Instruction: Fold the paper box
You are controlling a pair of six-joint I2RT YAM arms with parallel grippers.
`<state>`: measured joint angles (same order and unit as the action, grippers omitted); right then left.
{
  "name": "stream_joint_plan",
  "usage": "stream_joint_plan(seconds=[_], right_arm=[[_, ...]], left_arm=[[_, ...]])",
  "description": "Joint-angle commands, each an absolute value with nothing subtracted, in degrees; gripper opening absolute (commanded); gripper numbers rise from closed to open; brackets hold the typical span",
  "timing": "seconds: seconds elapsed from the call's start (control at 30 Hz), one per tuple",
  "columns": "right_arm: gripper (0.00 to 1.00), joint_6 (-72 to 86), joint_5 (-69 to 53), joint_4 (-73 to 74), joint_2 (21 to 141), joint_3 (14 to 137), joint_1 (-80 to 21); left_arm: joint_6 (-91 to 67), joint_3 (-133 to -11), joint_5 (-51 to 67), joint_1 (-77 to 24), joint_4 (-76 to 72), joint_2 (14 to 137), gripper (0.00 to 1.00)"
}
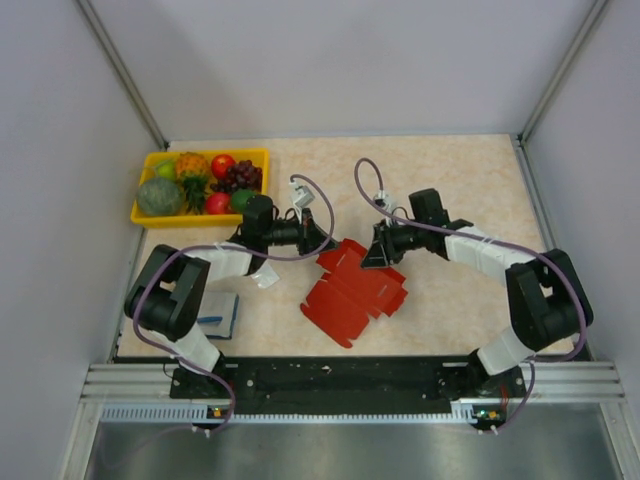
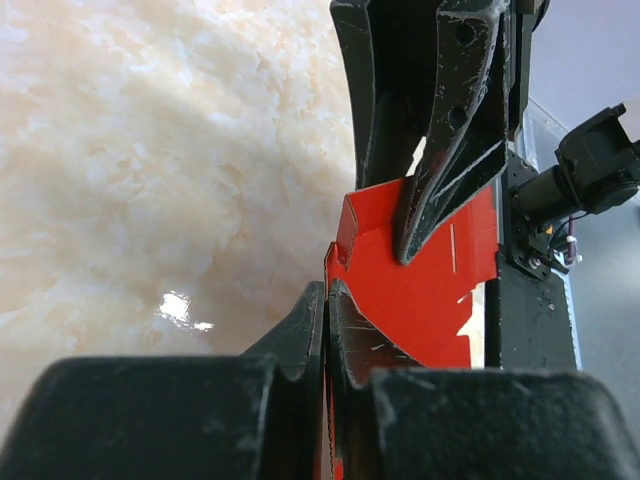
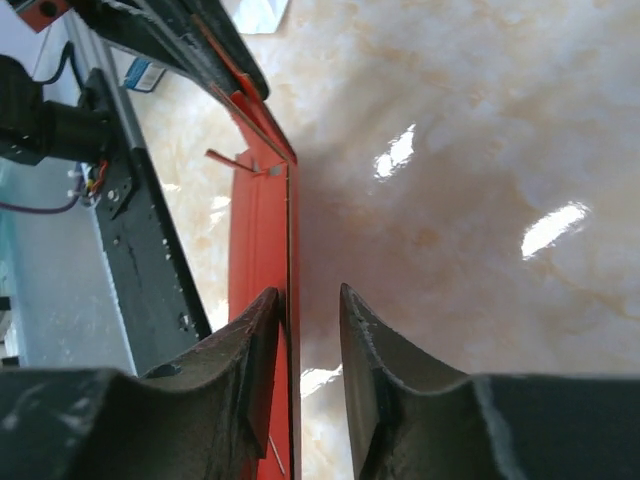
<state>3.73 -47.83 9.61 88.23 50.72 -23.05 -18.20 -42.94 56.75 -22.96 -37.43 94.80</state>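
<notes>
The red paper box [image 1: 350, 290] lies partly flat in the middle of the table, its far flap raised between my two grippers. My left gripper [image 1: 325, 238] is shut on the flap's left edge; in the left wrist view the fingertips [image 2: 328, 290] pinch the thin red card [image 2: 420, 300]. My right gripper [image 1: 375, 252] is at the flap's right side. In the right wrist view it [image 3: 308, 295] is open, with the card's upright edge [image 3: 258, 240] between the jaws, against the left finger. The left gripper [image 3: 230, 60] shows beyond it.
A yellow fruit tray [image 1: 180, 220] with several fruits stands at the back left. A blue notebook [image 1: 220, 312] lies by the left arm's base. A whitish wrapper [image 3: 255, 12] lies near the left arm. A metal rail [image 1: 340, 380] runs along the near edge.
</notes>
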Motion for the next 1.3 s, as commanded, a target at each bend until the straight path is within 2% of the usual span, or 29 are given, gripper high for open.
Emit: stream_joint_plan(seconds=[0.0, 0.03, 0.1, 0.2, 0.23, 0.27, 0.33, 0.5, 0.57, 0.67, 0.8, 0.9, 1.07, 1.27], right_arm=[[0.26, 5.7, -54.0, 5.8, 87.5, 51.6, -22.9], [0.14, 6.1, -54.0, 5.0, 87.5, 51.5, -22.8], [0.00, 5.9, -50.4, 5.4, 86.8, 51.6, -23.1], [0.00, 0.5, -35.9, 7.8, 83.5, 50.7, -26.3], [0.00, -3.2, -32.4, 8.6, 82.4, 51.0, -27.1], [0.00, -4.2, -26.2, 10.2, 81.8, 51.1, -28.6], [0.00, -7.8, -22.9, 11.0, 80.7, 51.2, -29.7], [0.00, -15.8, -21.6, 14.3, 79.1, 53.5, -31.3], [0.00, -23.7, -13.7, 14.2, 78.7, 53.6, -33.6], [0.00, -28.5, -4.9, 13.5, 79.6, 54.2, -37.4], [0.00, -33.7, -0.8, 5.5, 79.7, 49.2, -40.3], [0.00, -35.3, -4.1, 5.4, 80.8, 48.7, -40.3], [0.00, -36.2, -9.3, 4.0, 81.6, 48.2, -39.7], [0.00, -35.6, -12.3, 4.0, 83.3, 49.0, -39.6]], left_arm=[[-17.0, -42.5, 56.7, -23.0, -42.7, 91.7, 0.01], [-17.0, -42.3, 56.3, -23.0, -42.6, 91.5, 0.01], [-17.9, -41.9, 52.4, -22.9, -42.7, 91.0, 0.04], [-21.0, -40.5, 44.6, -22.9, -43.1, 89.5, 0.15], [-22.1, -39.3, 42.6, -22.9, -42.9, 88.9, 0.32], [-22.4, -38.6, 40.4, -23.0, -41.8, 88.0, 0.38], [-22.1, -36.0, 33.8, -23.0, -40.6, 84.3, 0.49], [-17.4, -30.3, 25.1, -24.7, -39.3, 71.1, 0.48], [-12.8, -29.9, 20.3, -25.8, -37.8, 68.8, 0.46], [-15.2, -30.5, 14.8, -25.9, -34.0, 66.7, 0.46], [-17.8, -30.9, 20.8, -25.9, -34.4, 70.6, 0.41], [-17.0, -26.7, 23.7, -27.1, -45.1, 74.0, 0.38], [-13.0, -21.9, 25.9, -29.2, -65.7, 78.8, 0.43], [-8.1, -26.2, 30.7, -31.6, -68.3, 87.0, 0.45]])
